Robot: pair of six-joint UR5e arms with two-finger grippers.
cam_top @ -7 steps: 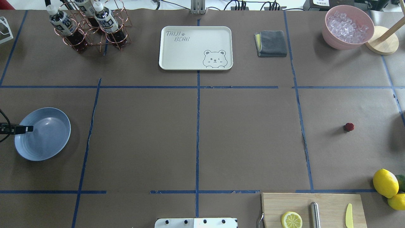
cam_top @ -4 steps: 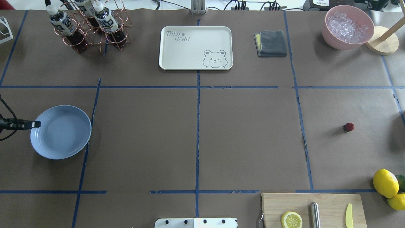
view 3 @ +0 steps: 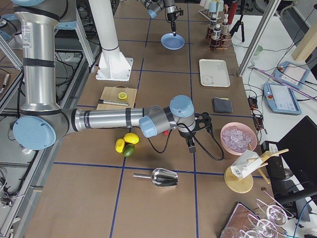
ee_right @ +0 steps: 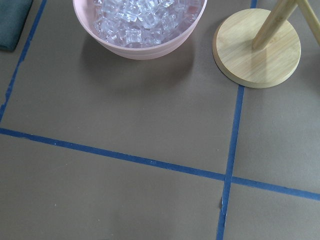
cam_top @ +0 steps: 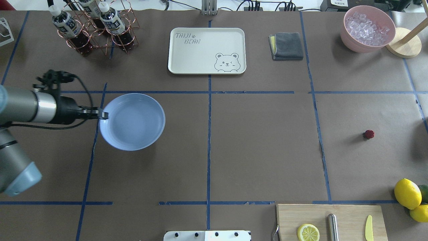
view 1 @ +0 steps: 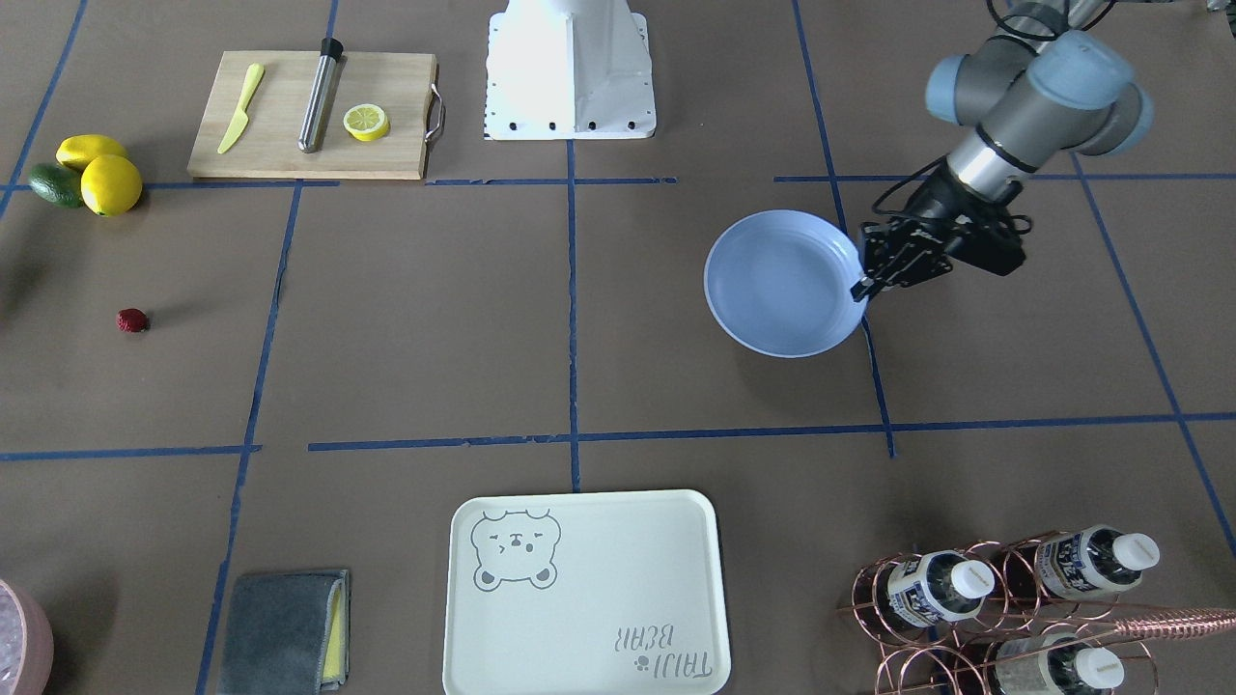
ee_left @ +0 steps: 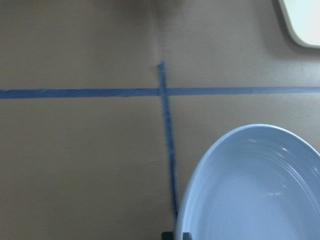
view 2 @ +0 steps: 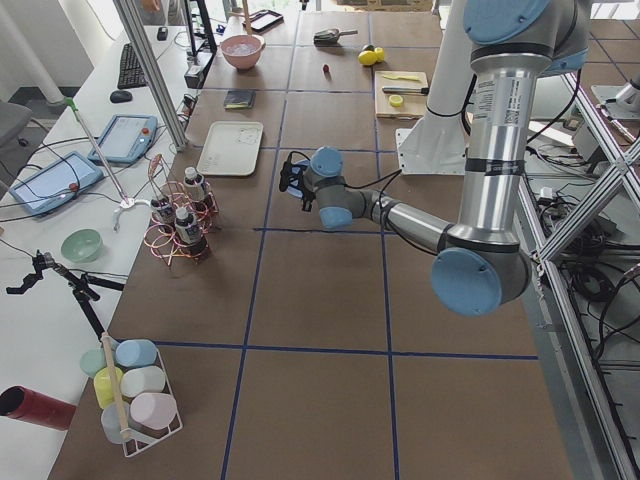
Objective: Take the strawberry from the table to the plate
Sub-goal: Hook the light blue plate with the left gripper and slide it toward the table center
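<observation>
The strawberry (cam_top: 368, 134), small and dark red, lies alone on the table (cam_top: 260, 150) at the right; in the front-facing view the strawberry (view 1: 132, 320) is at the left. My left gripper (cam_top: 103, 114) is shut on the left rim of the light-blue plate (cam_top: 133, 122), which is empty and sits left of the centre line. The front-facing view shows the same grip (view 1: 859, 288) on the plate (view 1: 782, 285). In the left wrist view the plate (ee_left: 255, 190) fills the lower right. My right gripper (view 3: 190, 144) hangs over the table's right part; it is open.
A cream bear tray (cam_top: 206, 50), a copper rack of bottles (cam_top: 97, 26), a folded grey cloth (cam_top: 286, 46) and a pink bowl of ice (cam_top: 367, 28) line the far side. A cutting board (cam_top: 331, 221) with a lemon slice and lemons (cam_top: 408, 193) sit at the near right.
My left arm has come in from the table's left edge, carrying the plate to the right and a little farther from the robot. The strawberry has not moved.
</observation>
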